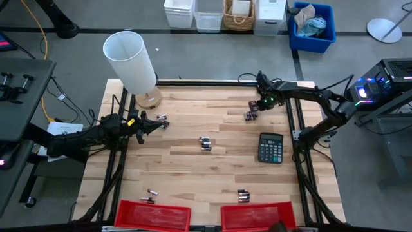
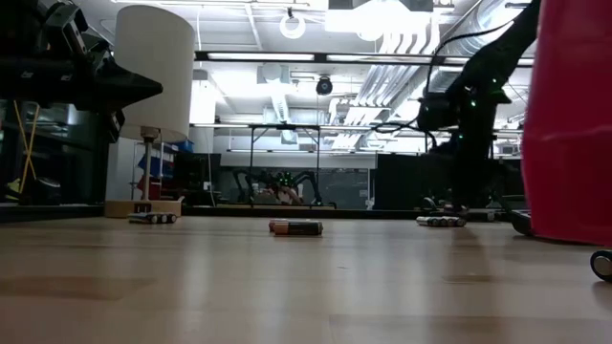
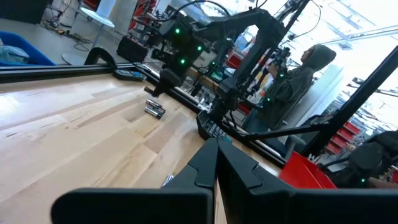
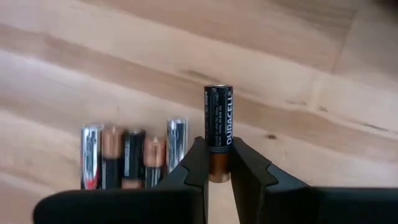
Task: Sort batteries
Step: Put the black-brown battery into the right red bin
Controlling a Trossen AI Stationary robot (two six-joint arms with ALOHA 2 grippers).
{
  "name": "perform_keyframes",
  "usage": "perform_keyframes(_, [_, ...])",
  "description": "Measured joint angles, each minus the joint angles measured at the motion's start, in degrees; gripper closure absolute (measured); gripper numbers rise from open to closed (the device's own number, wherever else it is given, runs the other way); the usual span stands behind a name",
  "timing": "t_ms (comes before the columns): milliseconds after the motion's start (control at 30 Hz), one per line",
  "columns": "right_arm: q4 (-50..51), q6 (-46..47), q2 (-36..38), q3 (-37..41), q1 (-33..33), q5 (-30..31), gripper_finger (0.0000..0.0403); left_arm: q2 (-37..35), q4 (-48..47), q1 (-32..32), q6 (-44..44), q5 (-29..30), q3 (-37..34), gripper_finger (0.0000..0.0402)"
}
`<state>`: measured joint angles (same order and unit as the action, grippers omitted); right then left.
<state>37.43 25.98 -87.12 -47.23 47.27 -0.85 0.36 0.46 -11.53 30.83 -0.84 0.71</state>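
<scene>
Wooden table seen from above, with batteries scattered in small groups, a calculator near the right edge, the left gripper clenched empty at the left side, the right gripper over the far-right cluster. Low across the boards: a small group of batteries lying mid-table. Right wrist: jaws grasping a Duracell cell just beside a row of five; left wrist: fingers pressed together.

Both arms are dark, slender and jointed, with black cables running along their links. Small green lights glow near the right arm's wrist. Each gripper's fingers are matte black wedges.
</scene>
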Motion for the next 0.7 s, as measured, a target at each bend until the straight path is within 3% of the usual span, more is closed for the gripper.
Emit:
perform_keyframes(433, [19.94, -12.25, 1.10, -18.22, -0.14, -0.21, 0.0371, -0.01, 0.01, 0.01, 0.01, 0.00, 0.00, 0.0401])
perform_keyframes(567, [22.98, -14.30, 6.13, -20.61, -3.31, -9.53, 0.0371, -0.02, 0.01, 0.01, 0.02, 0.01, -0.01, 0.0401])
perform_keyframes(700, [25.65, -9.55, 14.45, -17.68, -13.27, -19.81, 0.0371, -0.02, 0.03, 0.00, 0.01, 0.01, -0.01, 0.0401])
